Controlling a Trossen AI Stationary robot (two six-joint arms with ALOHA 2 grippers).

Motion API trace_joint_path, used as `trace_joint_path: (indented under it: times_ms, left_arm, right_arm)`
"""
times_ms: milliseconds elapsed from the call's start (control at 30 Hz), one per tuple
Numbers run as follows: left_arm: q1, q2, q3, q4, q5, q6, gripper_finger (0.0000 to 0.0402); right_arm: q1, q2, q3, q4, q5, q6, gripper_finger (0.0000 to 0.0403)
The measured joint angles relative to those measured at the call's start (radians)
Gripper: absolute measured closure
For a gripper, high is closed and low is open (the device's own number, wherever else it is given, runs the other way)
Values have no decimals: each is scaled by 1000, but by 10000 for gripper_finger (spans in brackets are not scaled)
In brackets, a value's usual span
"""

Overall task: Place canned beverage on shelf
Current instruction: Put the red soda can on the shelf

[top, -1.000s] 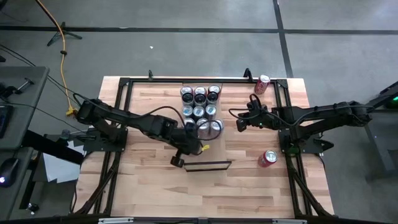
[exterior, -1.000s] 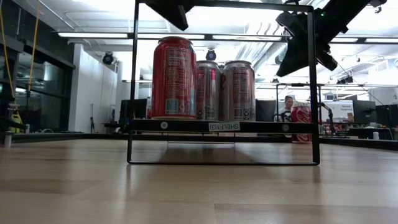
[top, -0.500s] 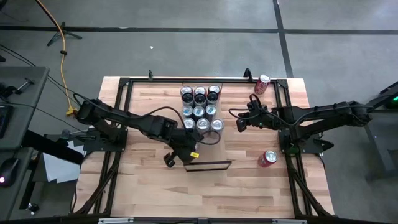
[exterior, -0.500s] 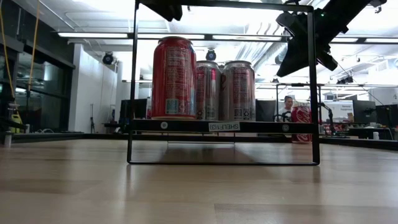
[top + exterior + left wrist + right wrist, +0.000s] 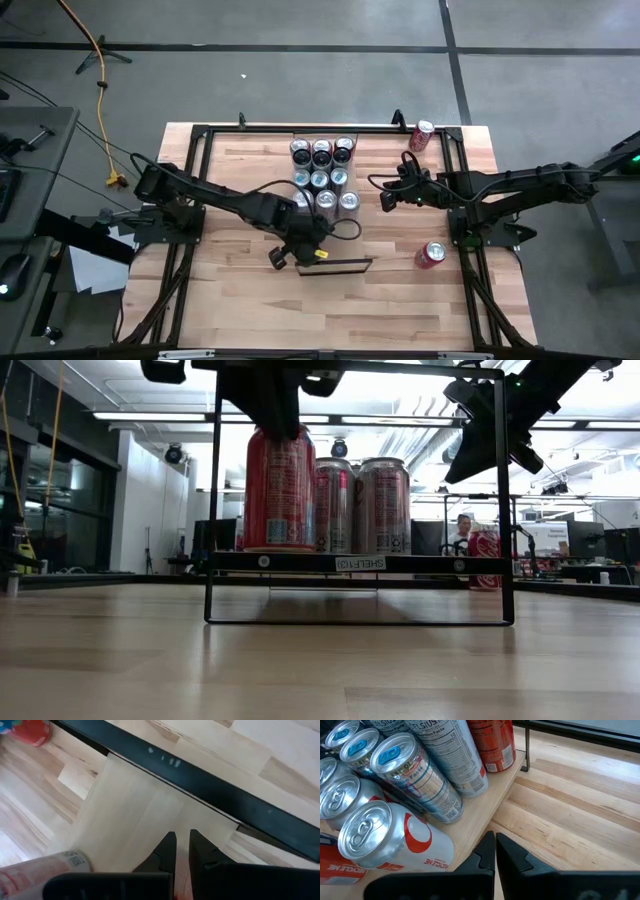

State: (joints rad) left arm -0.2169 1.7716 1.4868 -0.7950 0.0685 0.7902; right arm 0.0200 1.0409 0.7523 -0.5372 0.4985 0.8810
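- Nearest to us in the low view stands the black frame of the shelf (image 5: 360, 563), its labelled rail facing us, with a red can (image 5: 279, 485) upright on it and two silver cans (image 5: 383, 505) right behind.
- We see the left gripper (image 5: 300, 250) hanging just above the shelf's pale board (image 5: 135, 815), its fingers (image 5: 167, 850) pressed nearly together and holding nothing; a can (image 5: 40, 870) lies just beside them.
- From above, the block of standing cans (image 5: 321, 172) sits just beyond that gripper.
- Our right gripper (image 5: 384, 197) hovers beside the can block at the shelf's end, fingers (image 5: 487, 852) shut and empty, with silver cans (image 5: 395, 840) close in front of it.
- A loose red can (image 5: 431, 254) lies on the tabletop (image 5: 400, 300), near the right arm's base.
- Farthest off, another red can (image 5: 421, 135) lies at the table's back corner.
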Motion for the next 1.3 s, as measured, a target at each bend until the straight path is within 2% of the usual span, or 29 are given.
trace_joint_path:
  times_ms: [700,1300]
  left_arm:
    - [72,0,0,7,-51,8,401]
    - [73,-2,0,-16,-57,-25,401]
  right_arm:
    - [0,0,0,-2,1,-7,403]
    - [0,0,0,-2,1,-7,403]
